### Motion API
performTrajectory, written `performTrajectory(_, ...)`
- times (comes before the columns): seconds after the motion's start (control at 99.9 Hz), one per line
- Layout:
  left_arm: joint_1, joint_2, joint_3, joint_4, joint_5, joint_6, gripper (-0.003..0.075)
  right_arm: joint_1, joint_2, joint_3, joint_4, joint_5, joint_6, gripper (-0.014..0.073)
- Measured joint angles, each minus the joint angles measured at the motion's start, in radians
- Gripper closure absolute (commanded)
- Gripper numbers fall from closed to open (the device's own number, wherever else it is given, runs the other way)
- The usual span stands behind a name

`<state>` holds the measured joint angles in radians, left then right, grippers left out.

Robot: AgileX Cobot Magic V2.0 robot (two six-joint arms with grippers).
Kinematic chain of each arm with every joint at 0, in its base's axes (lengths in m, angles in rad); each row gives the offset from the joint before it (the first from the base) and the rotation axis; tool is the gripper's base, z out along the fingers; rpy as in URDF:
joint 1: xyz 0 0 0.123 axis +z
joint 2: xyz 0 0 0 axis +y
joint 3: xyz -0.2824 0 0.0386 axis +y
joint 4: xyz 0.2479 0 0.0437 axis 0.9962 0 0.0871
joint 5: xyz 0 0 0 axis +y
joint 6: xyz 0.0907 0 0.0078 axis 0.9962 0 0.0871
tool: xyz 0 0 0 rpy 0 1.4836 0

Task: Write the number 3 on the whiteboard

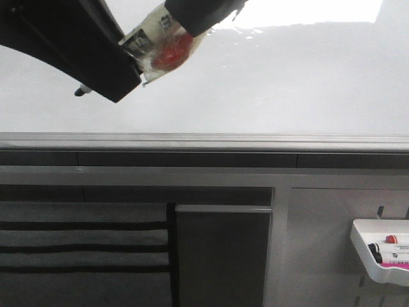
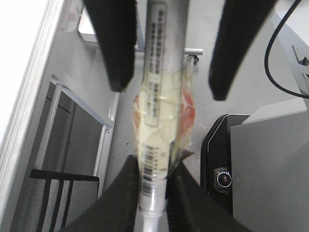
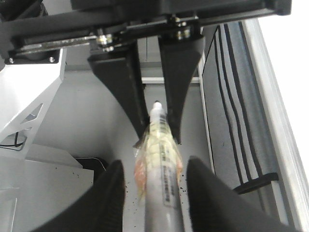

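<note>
The whiteboard [image 1: 287, 83] fills the upper front view, glossy white with glare. No number 3 is in view on it. A grey marker [image 2: 155, 96], wrapped in yellowish tape with a red patch [image 1: 169, 54], runs between both grippers. My left gripper [image 2: 153, 186] is shut on the marker near its writing end, and the dark tip [image 1: 82, 91] pokes out before the board at upper left. Whether the tip touches the board I cannot tell. My right gripper [image 3: 155, 166] stands open, its fingers on either side of the marker's rear end without touching it.
The board's grey rail [image 1: 204, 142] crosses the front view. Below it are a striped grey panel [image 1: 83, 249] and a dark panel [image 1: 223, 256]. A small white marker tray [image 1: 380, 249] with pens hangs at lower right.
</note>
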<state>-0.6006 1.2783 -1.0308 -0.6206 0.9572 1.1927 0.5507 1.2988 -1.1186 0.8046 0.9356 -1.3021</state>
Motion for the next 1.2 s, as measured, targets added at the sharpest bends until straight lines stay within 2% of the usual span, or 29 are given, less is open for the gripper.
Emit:
performTrajectory(0.2,0.0,0.0,0.0,0.0,0.0,0.002,0.0741,0.0,0.0,0.0,-0.004,-0.002,0.0,0.0519)
performTrajectory(0.3,0.0,0.0,0.0,0.0,0.002,0.002,0.073,0.0,0.0,0.0,-0.005,-0.003,0.0,0.0536)
performTrajectory(0.42,0.0,0.0,0.0,0.0,-0.002,0.002,0.0608,0.0,0.0,0.0,-0.007,-0.005,0.0,0.0536)
performTrajectory(0.581,0.0,-0.004,0.0,0.0,-0.038,0.002,0.0383,0.0,0.0,0.0,-0.009,-0.016,0.0,0.0536)
performTrajectory(0.661,0.0,-0.016,0.0,0.0,-0.066,-0.002,0.0331,0.0,-0.002,0.0,-0.018,-0.03,0.006,0.0536)
performTrajectory(0.711,0.0,-0.033,0.0,0.0,-0.078,-0.006,0.0328,0.0,-0.013,0.0,-0.035,-0.044,0.024,0.0536)
performTrajectory(0.881,0.024,-0.112,0.0,-0.004,-0.085,-0.047,0.0331,0.0,-0.092,0.0,-0.156,-0.061,0.173,0.0536)
performTrajectory(1.061,0.149,-0.217,0.071,-0.008,-0.091,-0.131,0.0331,-0.022,-0.205,0.031,-0.336,-0.074,0.435,0.0536)
performTrajectory(1.201,0.253,-0.318,0.181,-0.035,-0.112,-0.159,0.0331,-0.076,-0.303,0.147,-0.38,-0.141,0.593,0.0536)
